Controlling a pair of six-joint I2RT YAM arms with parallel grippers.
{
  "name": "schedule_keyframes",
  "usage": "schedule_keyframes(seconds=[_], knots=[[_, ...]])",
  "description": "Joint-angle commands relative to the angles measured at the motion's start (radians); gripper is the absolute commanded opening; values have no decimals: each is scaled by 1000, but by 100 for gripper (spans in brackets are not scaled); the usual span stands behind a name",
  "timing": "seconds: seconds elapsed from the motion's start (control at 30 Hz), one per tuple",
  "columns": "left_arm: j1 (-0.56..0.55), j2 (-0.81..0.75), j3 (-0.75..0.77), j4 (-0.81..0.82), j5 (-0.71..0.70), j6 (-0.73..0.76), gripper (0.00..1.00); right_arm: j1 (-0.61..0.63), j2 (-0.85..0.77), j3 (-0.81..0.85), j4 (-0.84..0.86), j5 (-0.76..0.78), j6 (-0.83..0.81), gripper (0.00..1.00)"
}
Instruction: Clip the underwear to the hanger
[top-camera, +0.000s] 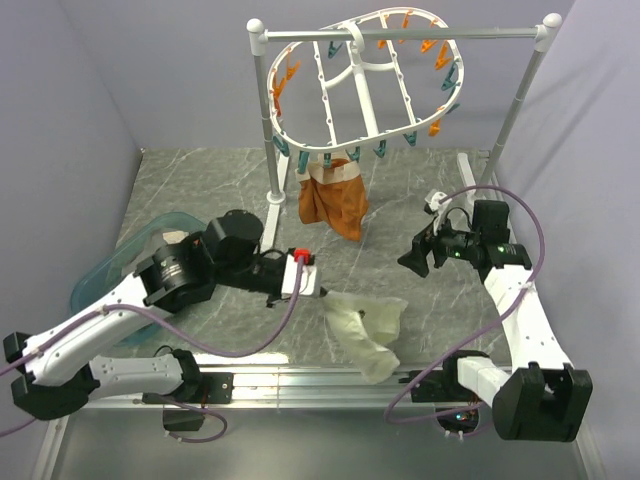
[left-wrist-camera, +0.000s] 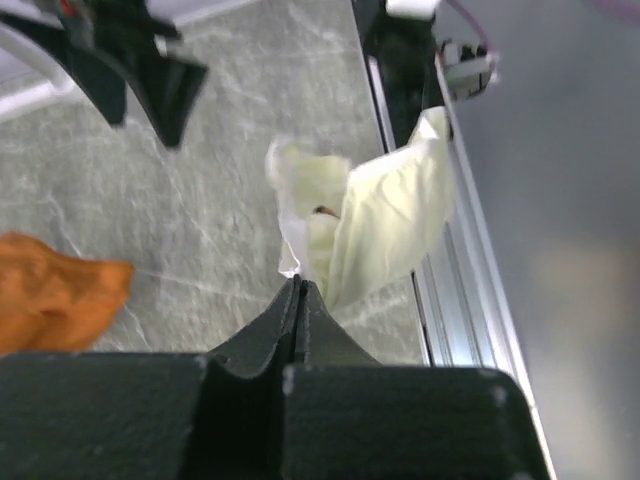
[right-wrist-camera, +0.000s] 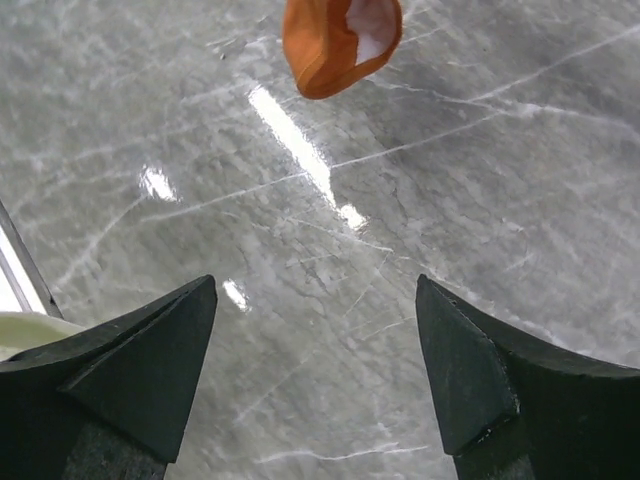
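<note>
On the far rail stand (top-camera: 400, 33): hanger (top-camera: 362, 95), orange garment (top-camera: 333, 200) clipped beneath. Near centre: underwear (top-camera: 365, 325), crumpled, left edge pinched between the pressed-together fingers of the left gripper (top-camera: 322, 292). Further right, well apart: right gripper (top-camera: 412, 258), spread wide.

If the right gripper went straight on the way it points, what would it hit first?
Probably the bare marble table; the right gripper is open and aimed at it, with the orange garment farther ahead, though depth is unclear.
</note>
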Motion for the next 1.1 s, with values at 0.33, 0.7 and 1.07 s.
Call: schedule_keyframes(seconds=[0.33,0.7,1.07], knots=[[269,-74,-700,195,1,257,0,90,331,183,-284,47,-106,66],[387,-22,-687,256,65,312,0,264,460,166,-162,259,356,52],[385,-39,-665,275,73,260,0,456,622,125,-214,346,494,49]])
